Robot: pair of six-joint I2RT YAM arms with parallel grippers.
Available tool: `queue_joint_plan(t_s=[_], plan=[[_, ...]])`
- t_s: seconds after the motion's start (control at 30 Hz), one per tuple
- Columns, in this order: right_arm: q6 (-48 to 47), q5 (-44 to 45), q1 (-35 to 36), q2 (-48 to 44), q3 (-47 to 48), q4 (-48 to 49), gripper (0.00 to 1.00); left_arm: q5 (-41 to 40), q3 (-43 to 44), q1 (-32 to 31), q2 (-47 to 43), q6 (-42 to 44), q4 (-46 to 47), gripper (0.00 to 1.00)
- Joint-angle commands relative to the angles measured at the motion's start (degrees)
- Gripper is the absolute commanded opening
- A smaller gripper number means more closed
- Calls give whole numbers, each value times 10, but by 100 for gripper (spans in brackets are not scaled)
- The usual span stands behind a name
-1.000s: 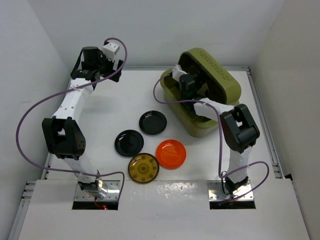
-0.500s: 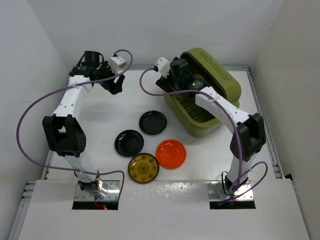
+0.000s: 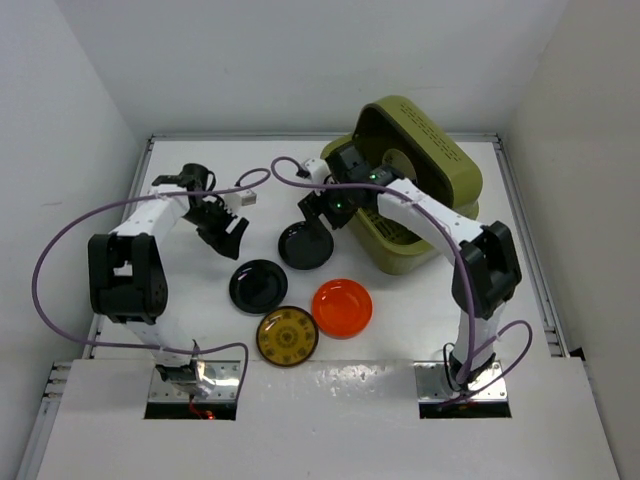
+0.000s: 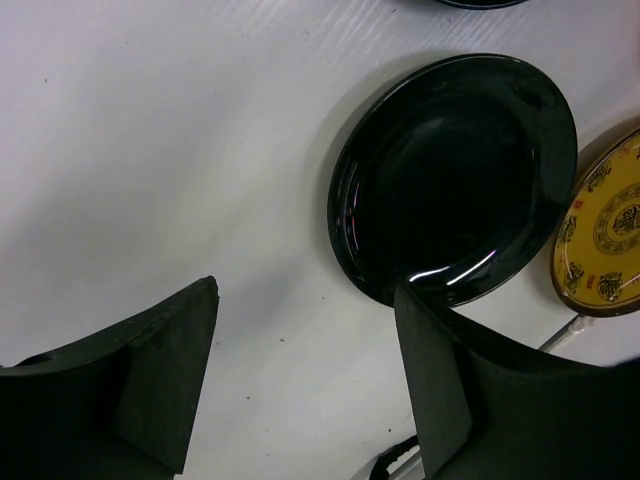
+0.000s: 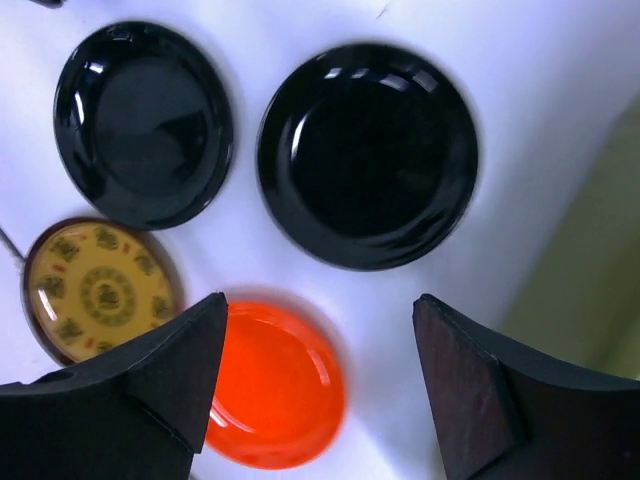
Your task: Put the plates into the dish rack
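On the white table lie two glossy black plates, an orange plate and a dark yellow patterned plate. The olive-green dish rack stands at the back right with its lid raised. My left gripper hovers open just left of the lower black plate, nothing between its fingers. Above the table, my right gripper is open beside the upper black plate, and the orange plate shows between its fingers.
White walls close in the table at the back and on both sides. Purple cables loop from both arms. The rack's olive wall stands right of the right gripper. The yellow plate lies in front of the lower black plate.
The left arm swung from the back-left corner down to the plates. The right arm came out of the dish rack and moved left to the upper black plate. Both jaws narrowed somewhat.
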Motion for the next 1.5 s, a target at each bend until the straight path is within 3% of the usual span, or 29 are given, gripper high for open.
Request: queue_joint_plan(t_s=[0.0, 0.13, 0.27, 0.4, 0.5, 0.7, 0.87, 0.9, 1.13, 1.23, 1.47], plan=[[72, 17, 28, -36, -25, -12, 74, -10, -35, 2, -61, -7, 45, 75], [77, 59, 59, -97, -150, -2, 77, -36, -84, -3, -82, -7, 91, 72], [154, 80, 74, -182, -243, -15, 75, -59, -103, -3, -103, -50, 127, 71], [198, 239, 141, -249, -334, 15, 75, -89, -109, -14, -119, -108, 165, 71], [262, 284, 155, -296, -382, 29, 74, -128, -120, -39, -143, -155, 186, 71], [421, 366, 203, -456, -550, 153, 62, -160, -157, -51, -192, -198, 203, 71], [536, 468, 242, -527, -660, 257, 56, -174, -189, -51, -236, -216, 221, 71], [543, 467, 243, -529, -685, 314, 54, -174, -196, -51, -246, -216, 228, 71], [669, 519, 246, -492, -752, 335, 50, -179, -207, -56, -278, -233, 239, 71], [693, 532, 245, -488, -797, 389, 49, -173, -207, -56, -294, -238, 239, 71], [682, 445, 241, -460, -895, 590, 45, -167, -202, -51, -311, -243, 239, 71]])
